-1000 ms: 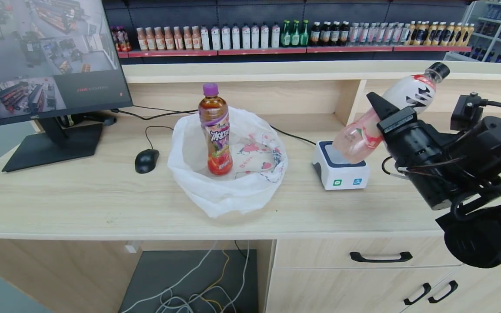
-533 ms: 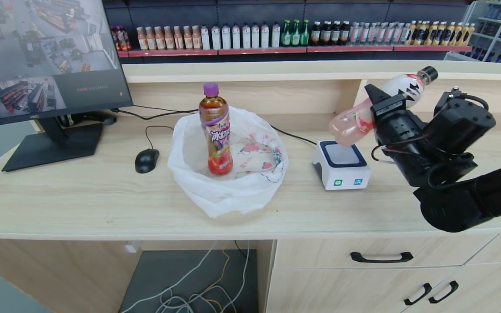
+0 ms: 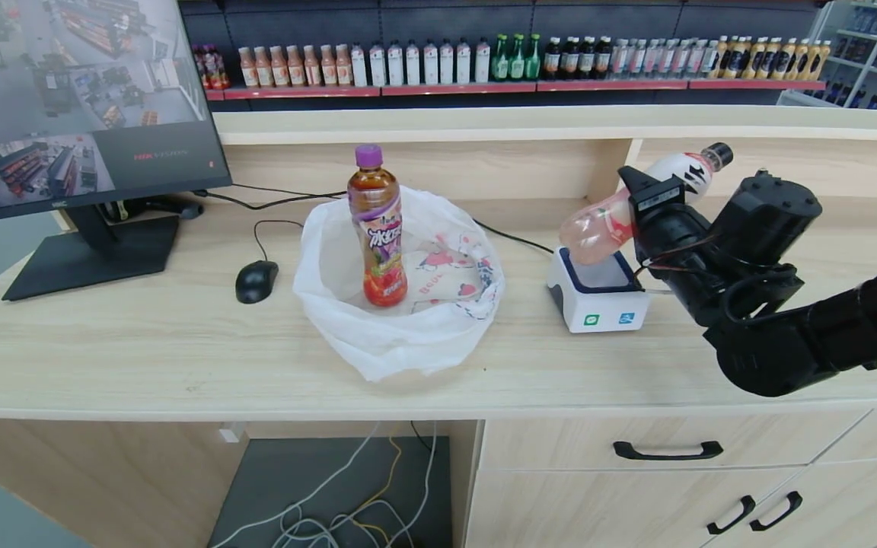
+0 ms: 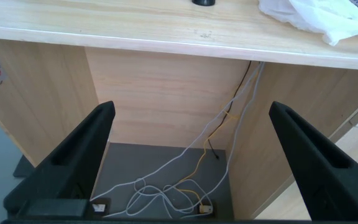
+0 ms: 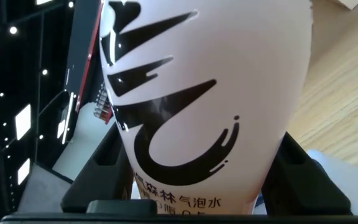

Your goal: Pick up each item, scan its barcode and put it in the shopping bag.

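Counter [image 3: 141, 342]: bottle [image 3: 594, 230] btwn right jaws

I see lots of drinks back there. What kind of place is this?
Most likely a shop checkout: shelves of bottles line the back wall, a scanner sits on the counter, and a shopping bag lies open beside it.

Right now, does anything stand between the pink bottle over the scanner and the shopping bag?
Nothing visible stands between the pink bottle and the shopping bag. Inside the bag, an upright purple-capped bottle takes the middle.
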Controlling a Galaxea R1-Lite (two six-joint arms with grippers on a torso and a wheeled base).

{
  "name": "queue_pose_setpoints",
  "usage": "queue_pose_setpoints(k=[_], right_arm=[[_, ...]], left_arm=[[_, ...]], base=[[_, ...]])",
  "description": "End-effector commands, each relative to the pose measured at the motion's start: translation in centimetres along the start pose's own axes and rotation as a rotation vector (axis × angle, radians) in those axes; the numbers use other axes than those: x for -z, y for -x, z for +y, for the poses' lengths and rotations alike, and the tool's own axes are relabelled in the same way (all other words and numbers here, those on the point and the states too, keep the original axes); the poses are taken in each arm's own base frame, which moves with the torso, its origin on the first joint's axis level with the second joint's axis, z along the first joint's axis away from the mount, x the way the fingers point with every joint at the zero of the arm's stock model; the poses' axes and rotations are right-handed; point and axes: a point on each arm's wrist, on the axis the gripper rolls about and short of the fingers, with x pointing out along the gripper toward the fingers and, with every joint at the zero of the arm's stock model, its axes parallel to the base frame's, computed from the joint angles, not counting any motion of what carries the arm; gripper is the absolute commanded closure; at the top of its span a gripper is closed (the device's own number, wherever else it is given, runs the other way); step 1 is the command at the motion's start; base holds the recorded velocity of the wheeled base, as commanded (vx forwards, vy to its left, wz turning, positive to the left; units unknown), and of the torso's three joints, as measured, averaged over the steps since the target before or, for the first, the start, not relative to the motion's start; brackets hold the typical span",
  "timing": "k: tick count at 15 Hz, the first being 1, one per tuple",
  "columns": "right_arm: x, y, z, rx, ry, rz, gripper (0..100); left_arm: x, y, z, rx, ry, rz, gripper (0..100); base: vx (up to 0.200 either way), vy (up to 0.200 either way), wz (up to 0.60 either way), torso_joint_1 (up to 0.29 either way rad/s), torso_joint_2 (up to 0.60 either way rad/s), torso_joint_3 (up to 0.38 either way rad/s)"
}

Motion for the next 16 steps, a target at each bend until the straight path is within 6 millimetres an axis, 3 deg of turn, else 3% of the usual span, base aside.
queue_pose_setpoints(k=[1,6,16], right_arm=[[0.4,-0.1,-0.5,0.011,-0.005,0.009,100],[1.0,-0.2,-1.6,0.043,-0.024,0.018,100],[1.0,-0.3,-1.8,0.056,-0.04,-0.004,100]], left_arm=[[0.0,0.0,0.0,-0.001,0.0,0.0,0],[0.0,0.0,0.0,-0.001,0.0,0.0,0],[0.0,0.0,0.0,-0.001,0.0,0.0,0]], base=[[0.0,0.0,0.0,0.0,0.0,0.0],[0.0,0.0,0.0,0.0,0.0,0.0],[0.0,0.0,0.0,0.0,0.0,0.0]])
